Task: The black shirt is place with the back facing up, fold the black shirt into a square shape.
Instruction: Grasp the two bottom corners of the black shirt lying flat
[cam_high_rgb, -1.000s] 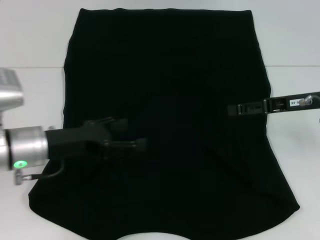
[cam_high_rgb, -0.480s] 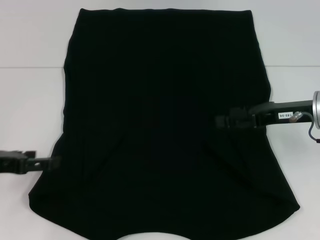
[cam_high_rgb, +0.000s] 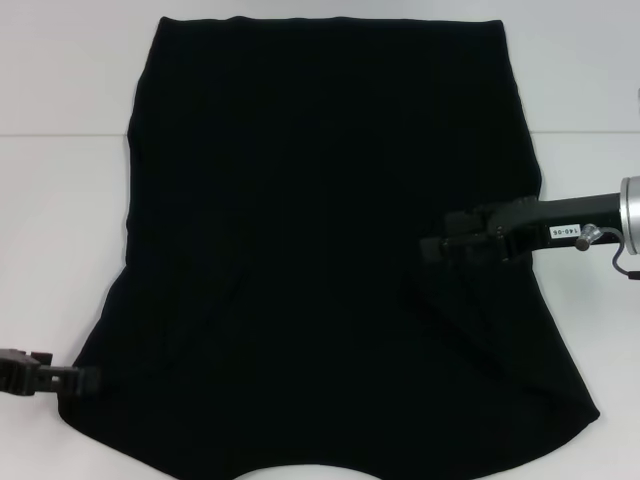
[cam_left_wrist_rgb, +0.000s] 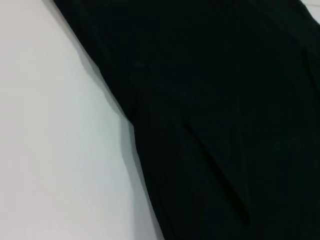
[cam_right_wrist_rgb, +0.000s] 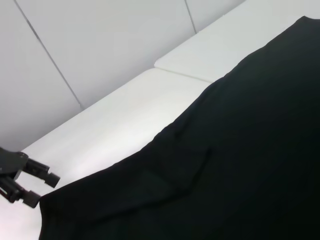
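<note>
Nearest the robot, the large plain black soft fabric shirt (cam_high_rgb: 330, 250) lies spread flat on the white surface (cam_high_rgb: 60, 220), its wider curved edge running off the bottom of the head view and its straight, narrower edge at the far side; no lettering shows, which fits the back being uppermost. At the near-left corner of the cloth sits the left tool (cam_high_rgb: 70, 380), low against the surface and just at the shirt's edge. The right wrist view catches it farther off (cam_right_wrist_rgb: 37, 187), with its two fingers parted by a small gap and nothing between them; it looks placed to take that corner, though no grasp is made yet. The left wrist view shows only the shirt's side edge (cam_left_wrist_rgb: 210, 115) running diagonally over bare surface (cam_left_wrist_rgb: 55, 150), with a long soft crease in the cloth. Further in, the right tool (cam_high_rgb: 440, 250) reaches from the right over the shirt's right half, above a fold line that slants toward the near-right corner. Black on black, its fingers show only faintly, but it is open and holds no cloth. Judging by this layout, the fold is under way: the sleeves are already folded in over the shirt's body, and both tools seem set at opposite sides so that an edge could be lifted evenly rather than dragged askew.
</note>
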